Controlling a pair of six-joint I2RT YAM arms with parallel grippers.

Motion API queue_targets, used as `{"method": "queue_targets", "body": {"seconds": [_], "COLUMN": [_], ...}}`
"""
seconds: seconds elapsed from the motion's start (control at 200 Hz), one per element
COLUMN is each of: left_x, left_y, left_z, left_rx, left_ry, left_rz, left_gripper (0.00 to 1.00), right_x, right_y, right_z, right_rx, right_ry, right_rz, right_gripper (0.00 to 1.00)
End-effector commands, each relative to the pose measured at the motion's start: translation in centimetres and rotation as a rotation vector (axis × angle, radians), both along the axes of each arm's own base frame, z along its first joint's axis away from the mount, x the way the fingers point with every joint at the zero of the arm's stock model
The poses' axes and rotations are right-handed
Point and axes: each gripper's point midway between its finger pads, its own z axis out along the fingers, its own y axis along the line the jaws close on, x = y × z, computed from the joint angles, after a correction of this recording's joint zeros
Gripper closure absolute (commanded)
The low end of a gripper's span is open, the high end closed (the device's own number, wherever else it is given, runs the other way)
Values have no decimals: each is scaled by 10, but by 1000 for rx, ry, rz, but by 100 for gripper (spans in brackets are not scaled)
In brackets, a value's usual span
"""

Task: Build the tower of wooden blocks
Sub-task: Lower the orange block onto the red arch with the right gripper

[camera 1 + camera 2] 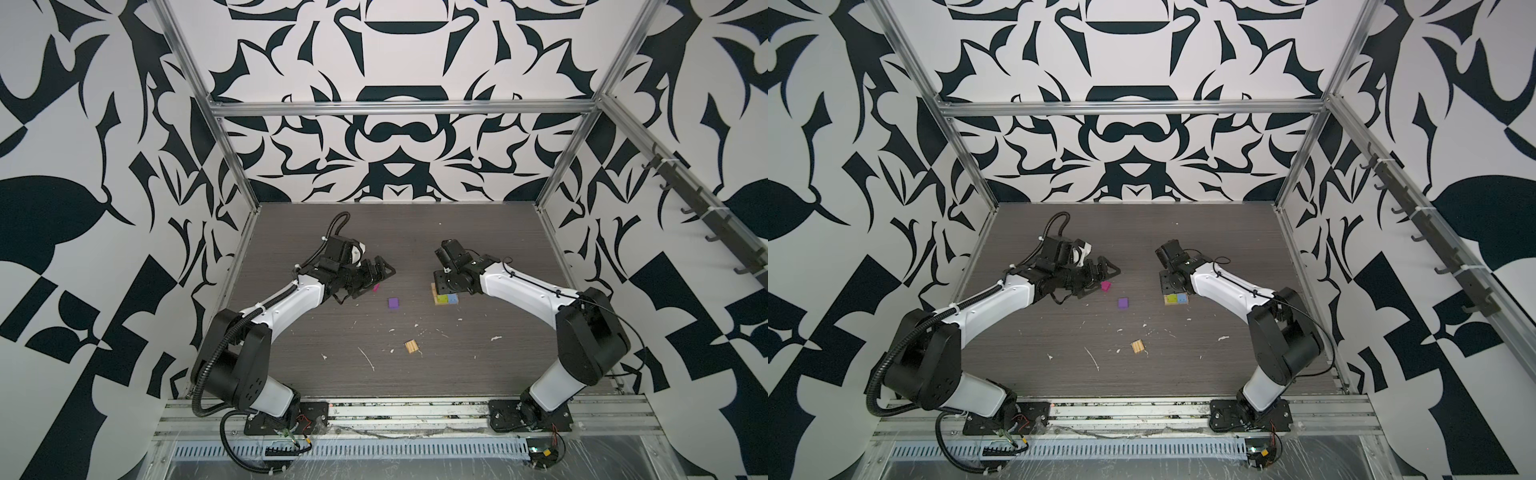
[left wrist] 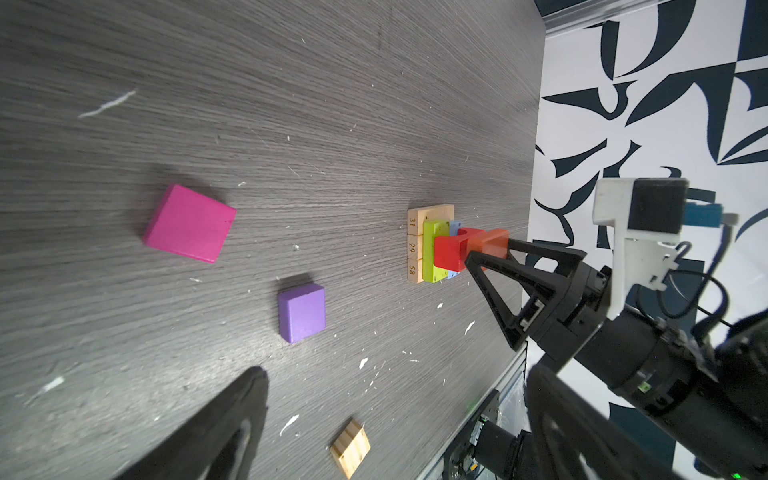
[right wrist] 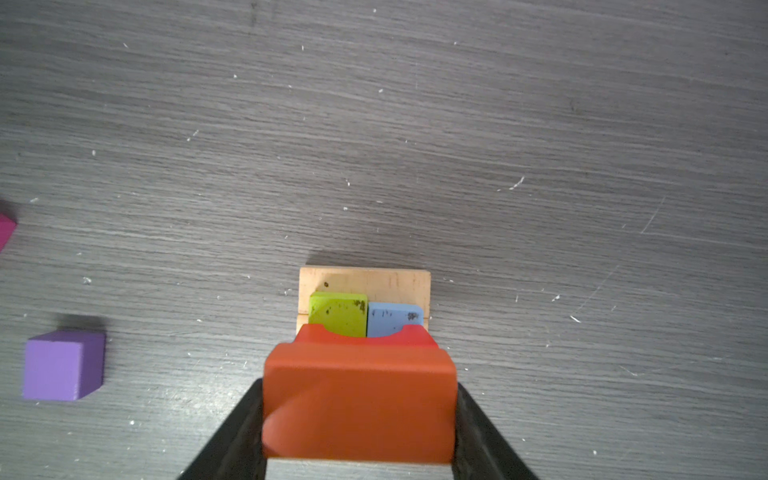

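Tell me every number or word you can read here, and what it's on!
"31": on the end of one outer tan plank.
"29": on the end of the middle tan plank.
"58": on the end of the other outer tan plank.
Nothing else is readable.

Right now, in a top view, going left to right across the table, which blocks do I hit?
magenta block → purple cube → ridged tan square → wood block tower
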Motion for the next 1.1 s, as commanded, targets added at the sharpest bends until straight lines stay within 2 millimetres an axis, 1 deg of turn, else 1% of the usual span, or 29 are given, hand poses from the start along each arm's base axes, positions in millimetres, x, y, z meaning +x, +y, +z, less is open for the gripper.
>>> {"method": "queue_targets", "body": {"seconds": [0.0,1.1], "left_x": [7,5], "left_y": [-4,-5], "left_z": [10,11], "left_rx": [-11,-10], "left_ry": [-26,-29], "left_rz": [2,3], "left_gripper": [0,0], "right_x": [2,-1], "right_y": [-2,-4], "right_z": [2,-6], "right_rx": [8,12], "right_ry": [-14,7], "right_rz": [-19,-41], "right_gripper": [49,48]}}
